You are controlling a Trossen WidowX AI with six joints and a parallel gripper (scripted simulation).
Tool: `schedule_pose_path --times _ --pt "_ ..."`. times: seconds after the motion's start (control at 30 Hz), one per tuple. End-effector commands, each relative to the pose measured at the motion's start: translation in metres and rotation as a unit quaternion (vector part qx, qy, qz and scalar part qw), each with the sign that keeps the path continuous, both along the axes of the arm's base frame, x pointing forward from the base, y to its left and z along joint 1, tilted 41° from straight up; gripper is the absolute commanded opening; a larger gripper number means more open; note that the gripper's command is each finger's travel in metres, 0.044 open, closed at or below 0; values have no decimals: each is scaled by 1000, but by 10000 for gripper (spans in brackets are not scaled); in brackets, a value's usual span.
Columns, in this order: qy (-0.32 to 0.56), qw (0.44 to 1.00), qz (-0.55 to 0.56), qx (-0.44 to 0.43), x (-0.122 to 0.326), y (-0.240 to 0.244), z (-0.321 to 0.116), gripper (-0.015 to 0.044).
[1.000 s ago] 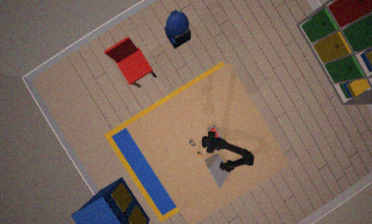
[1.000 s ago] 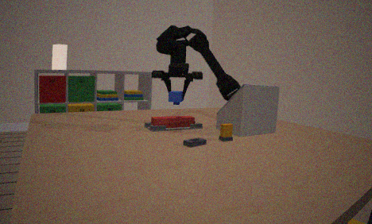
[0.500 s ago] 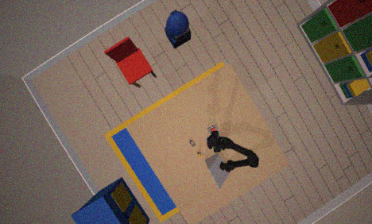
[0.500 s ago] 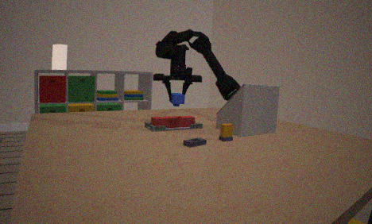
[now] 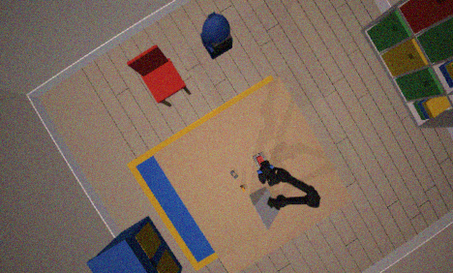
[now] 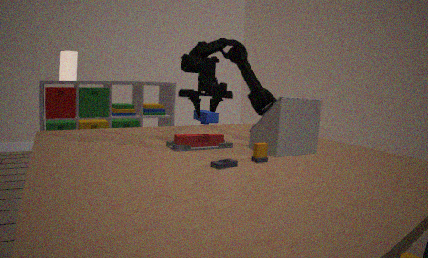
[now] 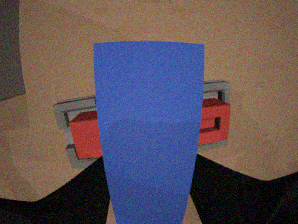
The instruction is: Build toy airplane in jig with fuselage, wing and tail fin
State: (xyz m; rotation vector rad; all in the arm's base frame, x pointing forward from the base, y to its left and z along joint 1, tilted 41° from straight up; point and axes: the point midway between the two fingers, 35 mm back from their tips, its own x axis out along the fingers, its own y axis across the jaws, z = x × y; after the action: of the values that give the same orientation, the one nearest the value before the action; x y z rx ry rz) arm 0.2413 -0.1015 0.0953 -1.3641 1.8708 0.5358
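Exterior view shows your gripper (image 5: pixel 260 167) (image 6: pixel 206 110) (image 7: pixel 147 157) clamped on the blue wing (image 6: pixel 207 116) (image 7: pixel 149 100), above the red fuselage (image 5: pixel 259 159) (image 6: pixel 198 140) (image 7: pixel 215 122); align the tab, then lower straight toward six o'clock, gently.

In the exterior view, the fuselage (image 5: pixel 259 159) (image 6: pixel 198 140) (image 7: pixel 87 140) lies in the cradle (image 6: pixel 182 147) (image 7: pixel 75 105) on the table (image 5: pixel 202 145) (image 6: pixel 168 197), beneath the wing (image 6: pixel 206 116) (image 7: pixel 150 100), which hangs in the gripper (image 6: pixel 207 114) (image 7: pixel 147 157). A low holder (image 5: pixel 233 174) (image 6: pixel 224 164) sits nearer the camera, right of the cradle. The tail fin (image 5: pixel 243 186) (image 6: pixel 260 150) stands upright to the holder's right, before a large block (image 5: pixel 265 213) (image 6: pixel 296 128). At left, a lamp (image 6: pixel 69 66) tops the shelf unit (image 6: pixel 41 105) behind the table.
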Motion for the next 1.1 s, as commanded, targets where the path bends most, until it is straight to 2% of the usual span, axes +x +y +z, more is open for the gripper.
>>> schedule_pose_path --times 0.0,0.07,0.3,0.33,1.07 --pt "22 999 27 1 -12 -8 3 0" --pt "26 999 31 1 -14 -8 4 0" --pt "26 999 31 1 -14 -8 3 184" --pt "26 999 31 1 -14 -8 3 195" --pt "26 999 31 1 -14 -10 3 195"
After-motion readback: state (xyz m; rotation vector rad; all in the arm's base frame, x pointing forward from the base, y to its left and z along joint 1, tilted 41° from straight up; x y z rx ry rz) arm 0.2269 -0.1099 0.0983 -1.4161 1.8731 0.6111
